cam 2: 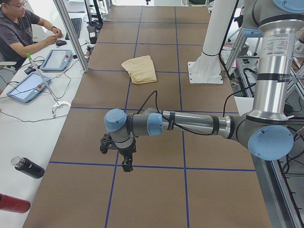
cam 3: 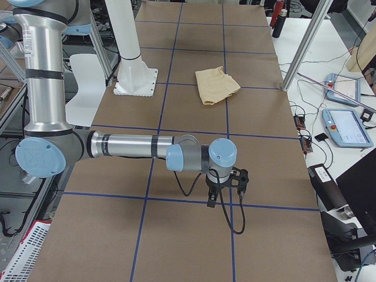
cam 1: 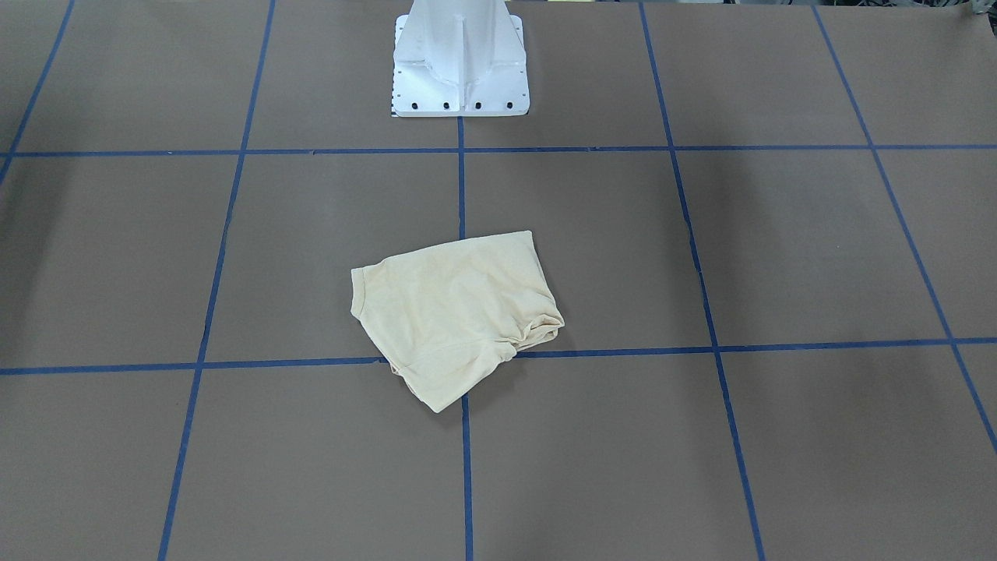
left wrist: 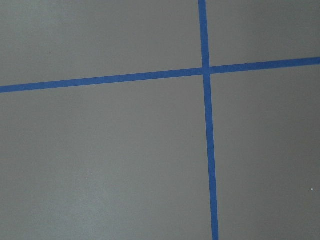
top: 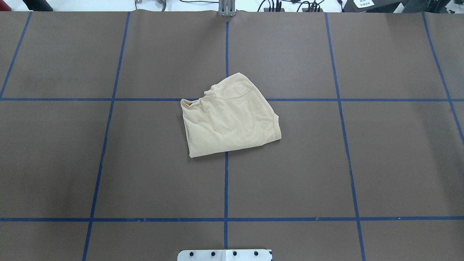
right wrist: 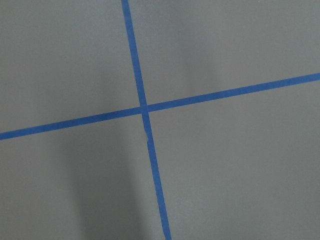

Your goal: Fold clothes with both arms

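Note:
The clothes are one pale cream-yellow shirt (top: 230, 116) (cam 2: 140, 69) (cam 3: 216, 85), folded into a compact, slightly rumpled bundle at the table's middle (cam 1: 456, 312). It lies far from both arms. My left arm reaches low over the table end in the exterior left view, its black left gripper (cam 2: 127, 164) pointing down above a blue tape line. My right arm mirrors it in the exterior right view, the right gripper (cam 3: 211, 200) also pointing down. Whether either gripper is open or shut I cannot tell. Both wrist views hold only brown table and tape crossings.
The white pedestal base (cam 1: 459, 70) stands behind the shirt. A person (cam 2: 19, 28) sits at a side desk with tablets (cam 2: 27, 87) and bottles (cam 2: 26, 167). Cables lie beside the tablets.

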Robot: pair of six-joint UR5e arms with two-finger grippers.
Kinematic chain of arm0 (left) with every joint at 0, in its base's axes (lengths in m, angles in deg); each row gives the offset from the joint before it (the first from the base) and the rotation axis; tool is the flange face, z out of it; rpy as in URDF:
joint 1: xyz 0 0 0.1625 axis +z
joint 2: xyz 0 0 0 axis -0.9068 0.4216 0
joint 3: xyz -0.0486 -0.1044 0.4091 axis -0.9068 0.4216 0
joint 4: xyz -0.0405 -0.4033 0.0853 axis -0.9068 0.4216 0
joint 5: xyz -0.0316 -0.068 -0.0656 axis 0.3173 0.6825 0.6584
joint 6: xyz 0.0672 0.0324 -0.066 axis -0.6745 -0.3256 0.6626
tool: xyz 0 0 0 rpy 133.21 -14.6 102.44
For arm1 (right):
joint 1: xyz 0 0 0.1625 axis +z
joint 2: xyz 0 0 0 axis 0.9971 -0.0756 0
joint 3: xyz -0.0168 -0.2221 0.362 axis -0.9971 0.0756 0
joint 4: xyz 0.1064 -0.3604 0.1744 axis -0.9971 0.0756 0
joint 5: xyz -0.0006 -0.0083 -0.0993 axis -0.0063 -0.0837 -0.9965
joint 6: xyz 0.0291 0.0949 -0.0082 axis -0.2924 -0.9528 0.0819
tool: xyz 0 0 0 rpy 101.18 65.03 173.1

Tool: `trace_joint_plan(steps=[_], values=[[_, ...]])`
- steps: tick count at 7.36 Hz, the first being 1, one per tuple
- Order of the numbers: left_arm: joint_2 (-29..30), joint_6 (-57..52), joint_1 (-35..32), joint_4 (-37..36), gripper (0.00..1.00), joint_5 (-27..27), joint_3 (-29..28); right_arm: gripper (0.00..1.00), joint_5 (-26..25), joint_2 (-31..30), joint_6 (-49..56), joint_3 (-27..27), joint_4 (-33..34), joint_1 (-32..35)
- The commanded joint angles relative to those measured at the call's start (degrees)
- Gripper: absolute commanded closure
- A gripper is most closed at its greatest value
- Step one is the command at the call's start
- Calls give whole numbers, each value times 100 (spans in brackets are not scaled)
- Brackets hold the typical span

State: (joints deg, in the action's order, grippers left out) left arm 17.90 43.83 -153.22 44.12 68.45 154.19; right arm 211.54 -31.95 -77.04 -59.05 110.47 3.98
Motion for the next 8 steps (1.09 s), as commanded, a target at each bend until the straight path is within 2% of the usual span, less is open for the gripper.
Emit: trace_joint_plan(steps=[1, 6, 8], values=[[-15, 18, 0, 21, 0, 56, -10, 0, -19, 8, 8, 7, -2, -8], [-24, 9, 0, 21, 0, 64, -18, 0, -221, 69, 87, 113, -54, -96], [-24, 18, 0, 21, 0, 65, -1, 0, -151, 61, 69, 113, -204, -402]])
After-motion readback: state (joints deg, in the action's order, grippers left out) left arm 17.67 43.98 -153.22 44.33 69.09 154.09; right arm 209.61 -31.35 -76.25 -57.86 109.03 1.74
